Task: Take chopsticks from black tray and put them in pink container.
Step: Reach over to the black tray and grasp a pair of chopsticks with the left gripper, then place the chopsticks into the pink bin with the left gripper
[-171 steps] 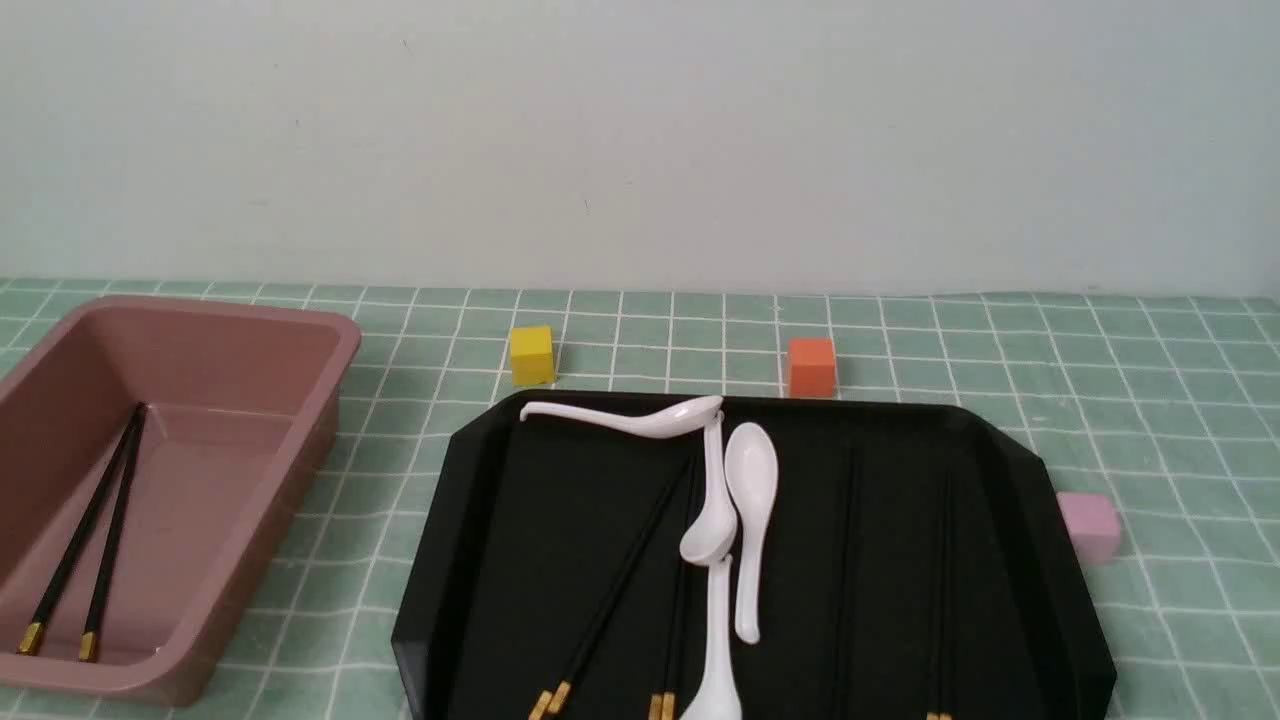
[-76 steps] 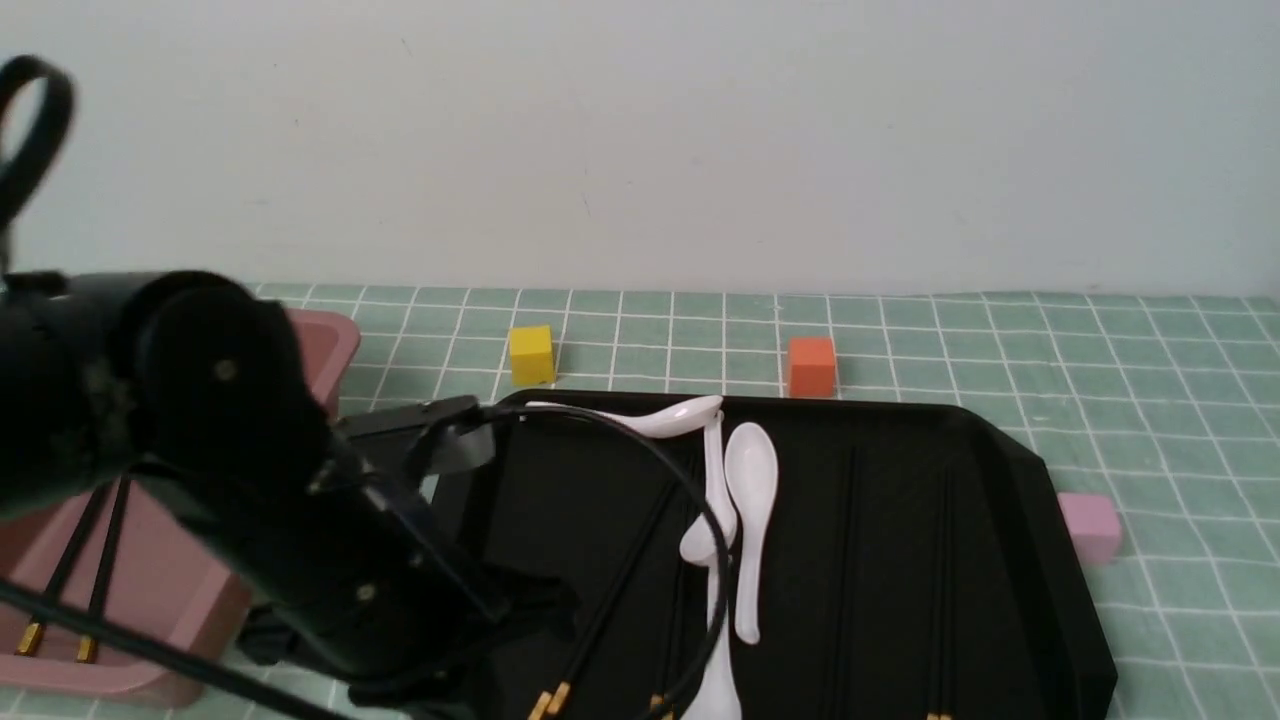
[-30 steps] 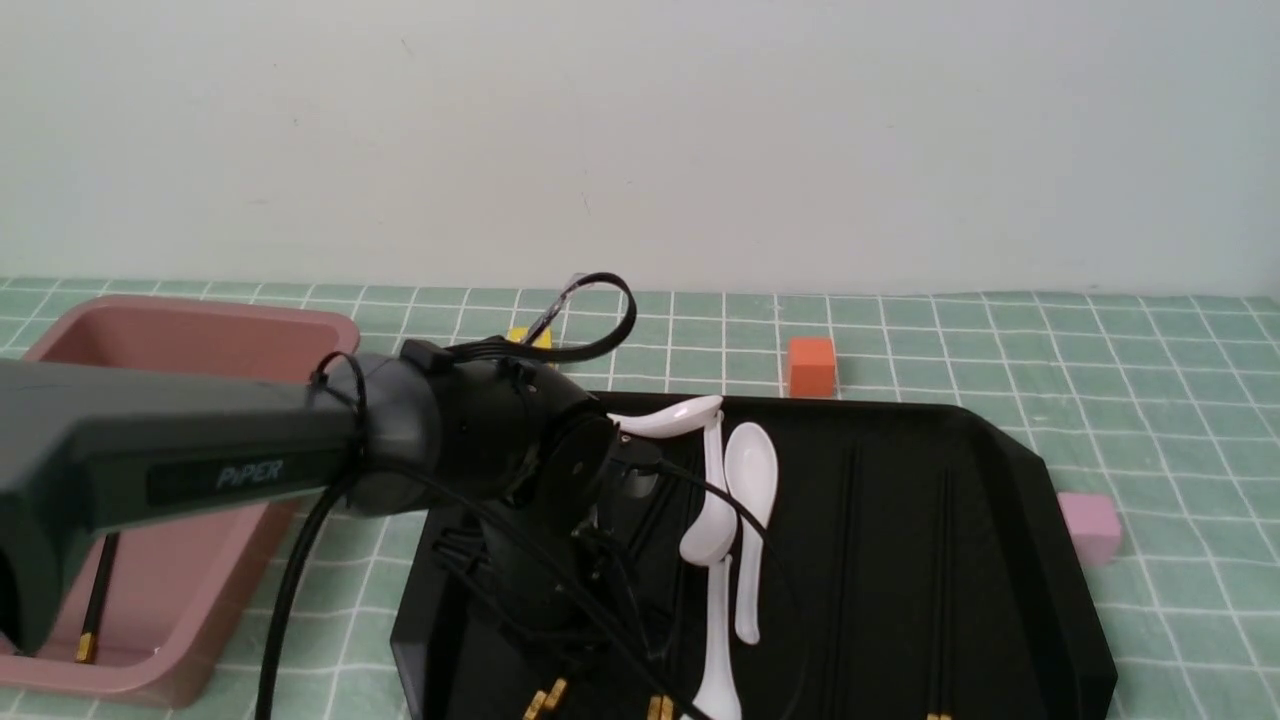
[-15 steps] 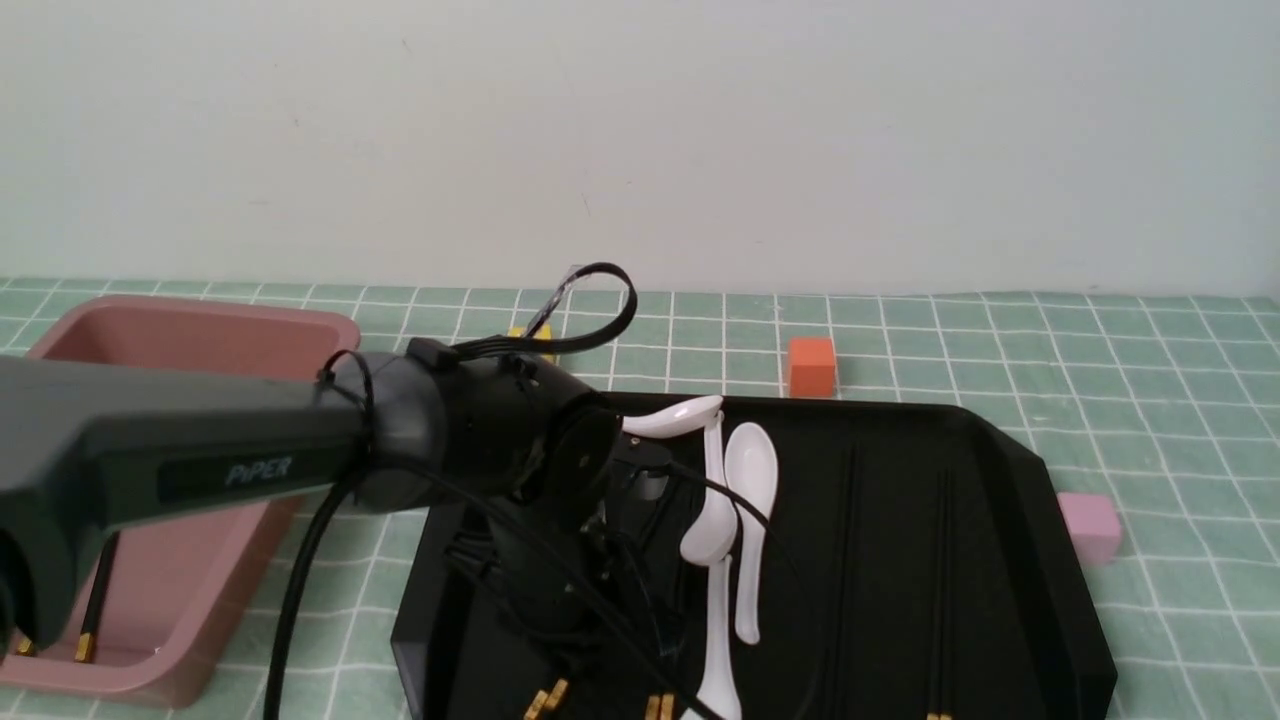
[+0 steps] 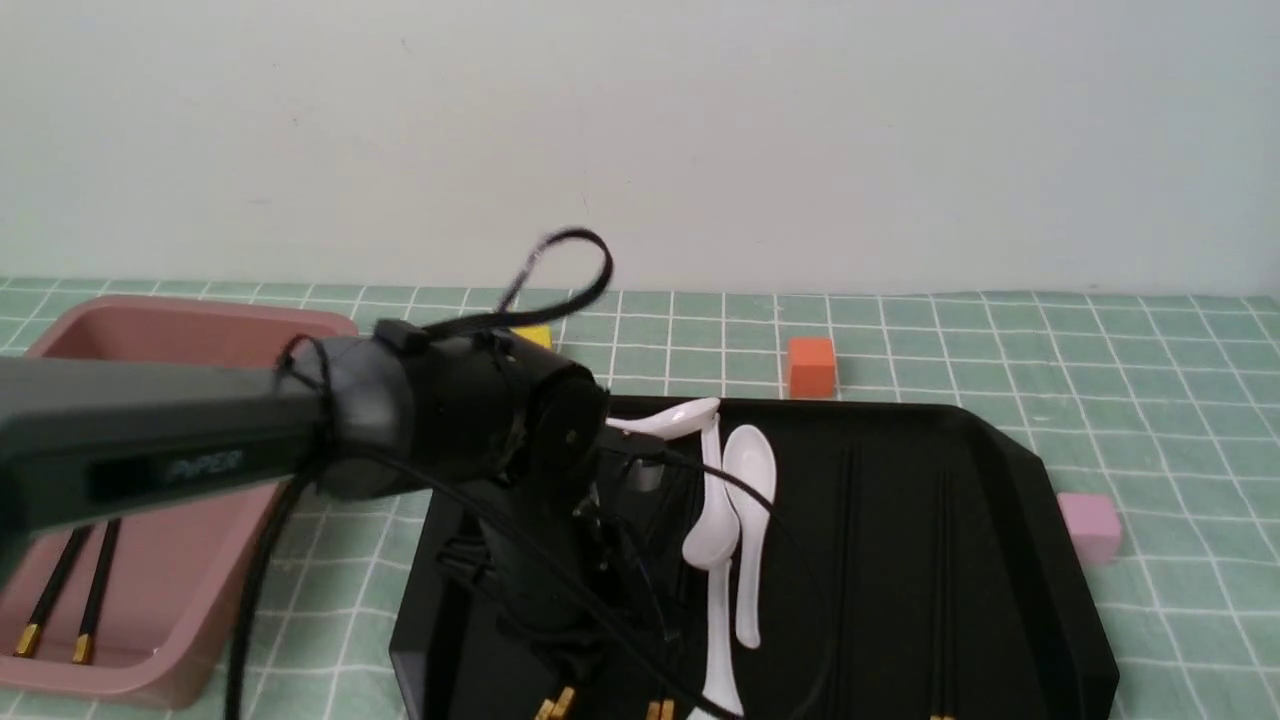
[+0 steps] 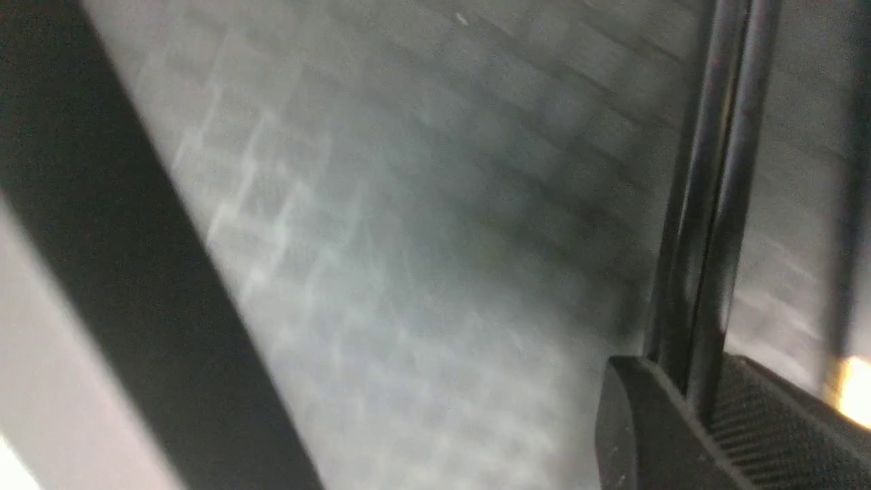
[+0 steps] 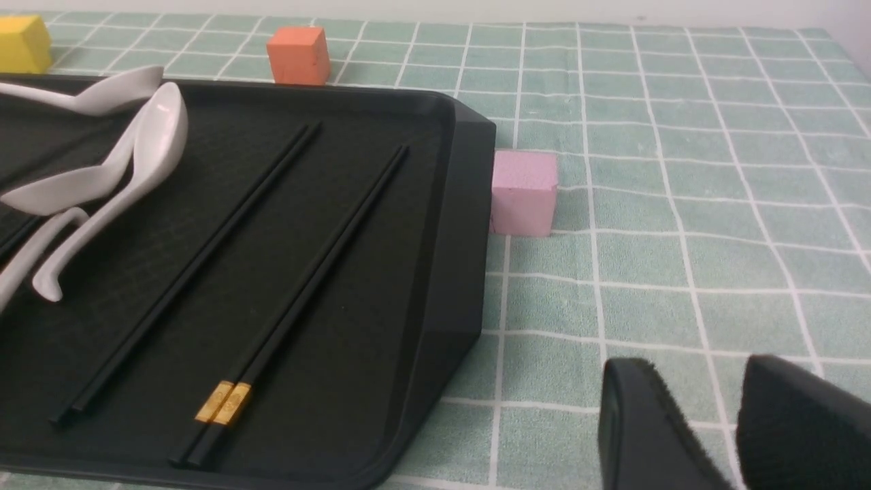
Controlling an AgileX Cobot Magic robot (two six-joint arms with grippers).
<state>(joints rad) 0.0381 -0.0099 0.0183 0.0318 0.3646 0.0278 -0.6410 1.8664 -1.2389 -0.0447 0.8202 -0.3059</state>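
Matt black tray, glazed-looking white spoons, matt pink container.

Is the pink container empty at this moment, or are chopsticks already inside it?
Not empty. The front view shows two chopsticks lying on the floor of the pink container, gold caps toward the camera; the left arm hides part of it.

My left arm reached over the black tray, its fingers hidden beneath the wrist. White spoons lay just right of them; two chopsticks rested in the pink container far left.
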